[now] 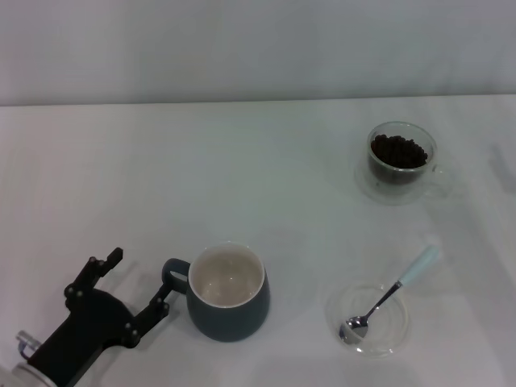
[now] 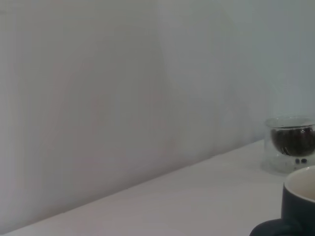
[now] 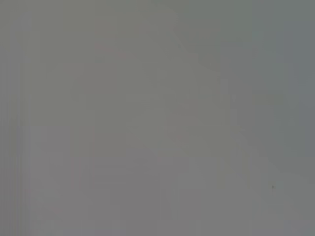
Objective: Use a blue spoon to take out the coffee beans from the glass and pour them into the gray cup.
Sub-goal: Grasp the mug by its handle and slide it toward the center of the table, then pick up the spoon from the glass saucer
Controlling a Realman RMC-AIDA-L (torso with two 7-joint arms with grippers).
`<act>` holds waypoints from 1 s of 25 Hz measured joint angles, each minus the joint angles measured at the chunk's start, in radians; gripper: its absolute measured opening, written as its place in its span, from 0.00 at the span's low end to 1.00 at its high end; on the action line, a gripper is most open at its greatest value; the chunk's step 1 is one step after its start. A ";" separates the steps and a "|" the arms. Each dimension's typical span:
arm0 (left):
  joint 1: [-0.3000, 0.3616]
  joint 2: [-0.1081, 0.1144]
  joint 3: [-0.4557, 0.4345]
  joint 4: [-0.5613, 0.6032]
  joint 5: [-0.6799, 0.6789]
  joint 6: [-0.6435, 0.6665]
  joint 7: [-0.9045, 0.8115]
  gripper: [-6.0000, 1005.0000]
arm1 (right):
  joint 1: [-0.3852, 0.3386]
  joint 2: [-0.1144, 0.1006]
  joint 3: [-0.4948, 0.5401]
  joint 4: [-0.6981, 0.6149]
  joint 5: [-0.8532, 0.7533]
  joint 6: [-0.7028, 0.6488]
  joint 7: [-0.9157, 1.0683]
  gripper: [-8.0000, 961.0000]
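Observation:
The gray cup (image 1: 229, 294) stands at the front of the white table, cream inside, its loop handle turned toward my left gripper (image 1: 139, 280). That gripper is open at the front left, with one fingertip (image 1: 164, 305) just beside the handle and nothing held. The blue spoon (image 1: 393, 292) rests with its metal bowl in a flat clear dish and its pale handle sticking out over the rim. The glass (image 1: 401, 161) stands at the back right, filled with dark coffee beans (image 1: 397, 151). The left wrist view shows the glass (image 2: 290, 145) and the gray cup (image 2: 298, 201). My right gripper is out of view.
A shallow clear round dish (image 1: 385, 341) sits at the front right under the spoon. A plain wall (image 1: 258, 48) rises behind the table's far edge. The right wrist view shows only a flat grey surface.

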 joint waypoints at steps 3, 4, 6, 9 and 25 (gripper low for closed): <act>0.013 0.001 0.000 -0.002 -0.002 0.019 0.000 0.86 | 0.000 0.000 0.000 0.000 0.000 0.001 0.000 0.88; 0.018 0.001 -0.001 -0.003 -0.003 0.026 0.000 0.86 | 0.001 0.000 0.000 0.000 0.000 0.001 0.000 0.88; 0.023 0.001 -0.001 -0.004 -0.005 0.036 -0.001 0.86 | 0.001 0.000 0.000 0.000 0.000 0.003 0.000 0.88; 0.032 0.001 -0.001 -0.004 -0.010 0.056 -0.004 0.86 | 0.002 0.000 0.000 0.001 0.000 0.005 0.000 0.88; 0.104 -0.001 -0.003 0.005 -0.089 0.142 -0.016 0.85 | -0.014 -0.004 -0.024 -0.008 -0.011 0.023 0.190 0.88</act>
